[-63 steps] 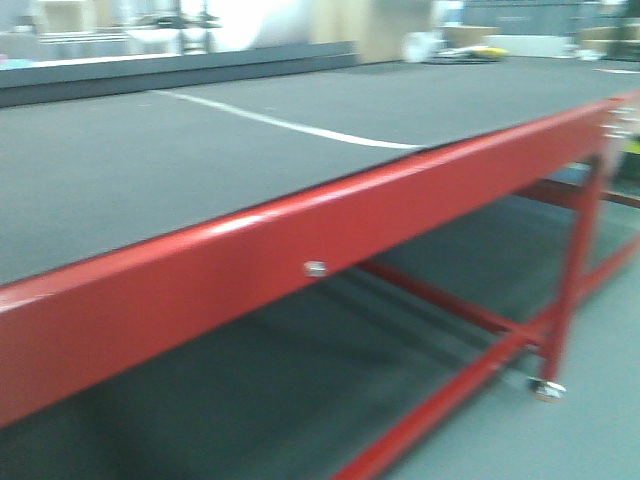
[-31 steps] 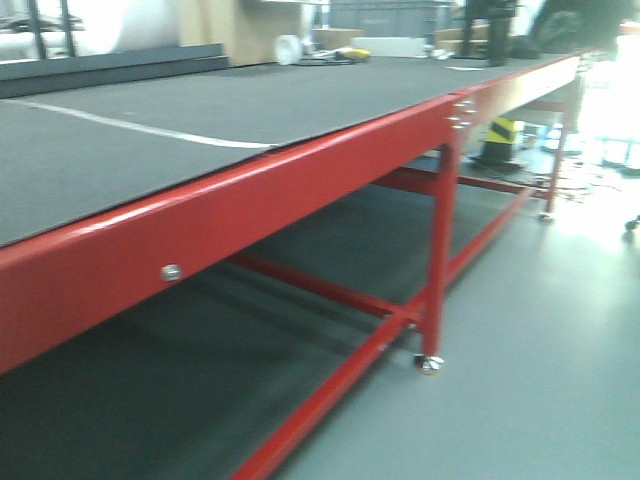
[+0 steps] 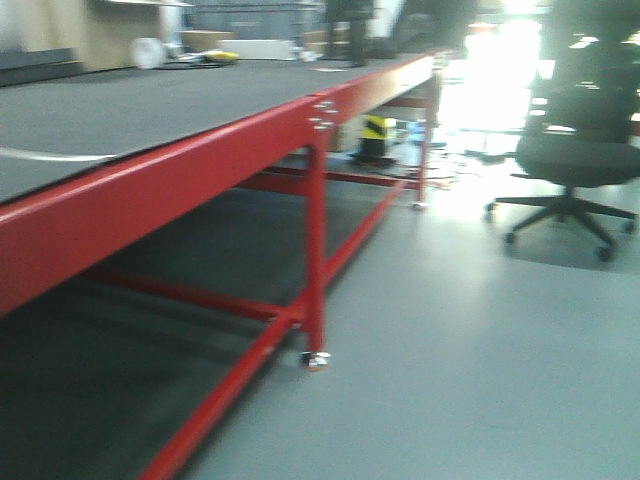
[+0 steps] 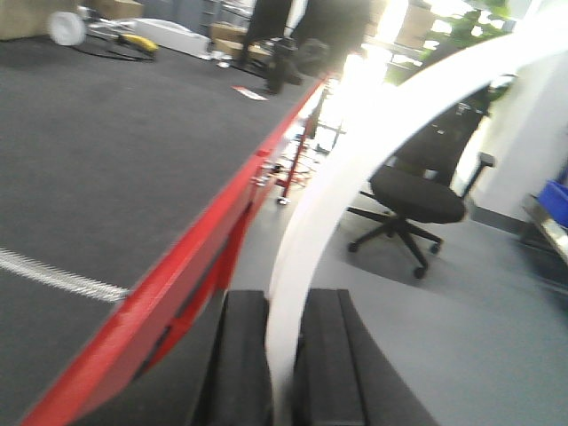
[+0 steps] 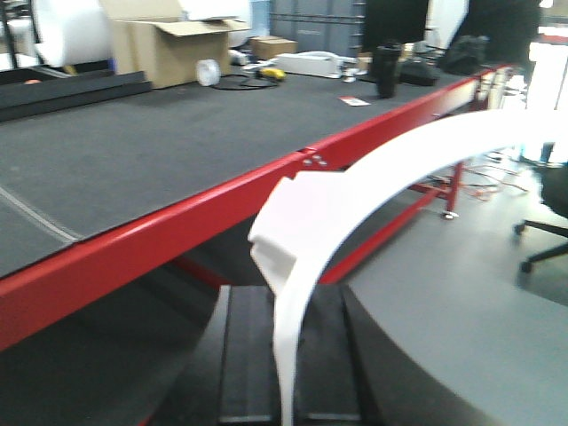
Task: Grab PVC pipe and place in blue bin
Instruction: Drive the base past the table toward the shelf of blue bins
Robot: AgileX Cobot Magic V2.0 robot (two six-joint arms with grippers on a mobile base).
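Evidently left jaws and right jaws each pinch a curved pipe (image 4: 303, 222) (image 5: 399, 153), ends cropped.

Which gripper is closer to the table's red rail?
Left, it seems. The left gripper, clamping the PVC pipe, sits just beside the red rail on its left; the right gripper, also on the pipe, has the rail farther off leftward.

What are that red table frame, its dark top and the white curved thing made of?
Table frame: likely painted steel, glossy red with visible bolts. Tabletop: matte dark grey, perhaps a rubber or felt mat. PVC pipe: smooth white plastic, apparently.
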